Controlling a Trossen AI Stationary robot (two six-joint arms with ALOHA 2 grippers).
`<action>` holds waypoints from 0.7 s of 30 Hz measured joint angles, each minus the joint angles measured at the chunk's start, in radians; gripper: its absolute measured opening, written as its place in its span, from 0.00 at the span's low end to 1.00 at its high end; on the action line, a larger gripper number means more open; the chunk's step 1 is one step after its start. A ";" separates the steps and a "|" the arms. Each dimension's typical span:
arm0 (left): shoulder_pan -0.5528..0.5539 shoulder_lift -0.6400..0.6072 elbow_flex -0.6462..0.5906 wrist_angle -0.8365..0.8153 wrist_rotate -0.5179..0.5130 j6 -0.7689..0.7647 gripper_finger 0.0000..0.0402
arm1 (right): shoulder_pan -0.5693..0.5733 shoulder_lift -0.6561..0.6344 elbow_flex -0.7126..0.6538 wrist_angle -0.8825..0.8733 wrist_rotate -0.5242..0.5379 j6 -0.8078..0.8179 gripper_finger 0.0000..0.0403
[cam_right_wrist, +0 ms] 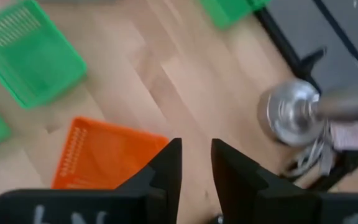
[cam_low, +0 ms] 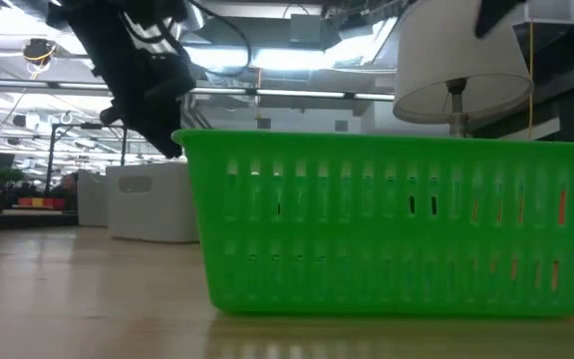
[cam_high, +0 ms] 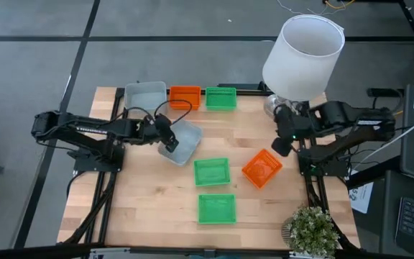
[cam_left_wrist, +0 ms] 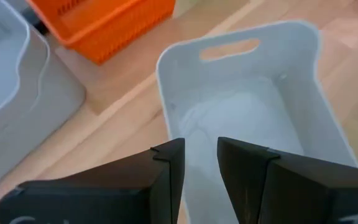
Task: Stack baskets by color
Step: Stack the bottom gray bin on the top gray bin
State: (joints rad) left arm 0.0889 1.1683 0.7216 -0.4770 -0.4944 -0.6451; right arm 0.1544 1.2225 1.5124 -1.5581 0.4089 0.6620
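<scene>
Baskets sit scattered over a wooden table [cam_high: 142,208] seen from above. At the far left corner a pale grey basket [cam_high: 145,98] lies square to the table edge; it may be more than one nested, which the view does not settle. Just nearer, a second grey basket [cam_high: 181,141] lies turned on a diagonal, its long axis running from far right to near left. The left gripper [cam_high: 168,141] hangs over this basket's left rim. In the left wrist view its two dark fingers [cam_left_wrist: 166,174] stand a narrow gap apart above the basket's hollow, and whether they pinch the wall is hard to tell.

Along the far edge, beside the grey basket, an orange basket [cam_high: 185,95] and a green basket [cam_high: 221,98] sit side by side, long axes across the table. Toward the middle, two more green baskets lie one behind the other, long axes also across the table: one in the centre [cam_high: 212,172], one near the front edge [cam_high: 216,208]. The low view is almost filled by the front one's slatted wall, cut off at the right.

Right of these, an orange basket [cam_high: 262,168] lies rotated like a diamond. The right gripper [cam_high: 282,146] hovers just beyond its far corner, fingers slightly parted and holding nothing. A large white lampshade [cam_high: 302,55] covers the far right corner, and a small plant [cam_high: 312,230] sits at the near right.
</scene>
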 joint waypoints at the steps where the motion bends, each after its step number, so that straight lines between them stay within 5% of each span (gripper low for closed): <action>1: 0.018 0.000 0.000 -0.004 0.018 0.000 0.22 | 0.005 -0.023 -0.044 0.004 0.000 0.024 0.22; 9: 0.098 0.069 0.000 -0.007 0.126 -0.007 0.22 | 0.035 -0.148 -0.321 0.122 0.005 0.115 0.22; 21: 0.114 0.217 0.000 -0.007 0.132 0.027 0.22 | 0.033 -0.179 -0.446 0.205 -0.019 0.116 0.22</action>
State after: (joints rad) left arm 0.2028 1.3854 0.7212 -0.4838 -0.3624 -0.6179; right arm 0.1879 1.0437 1.0662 -1.3532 0.3904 0.7778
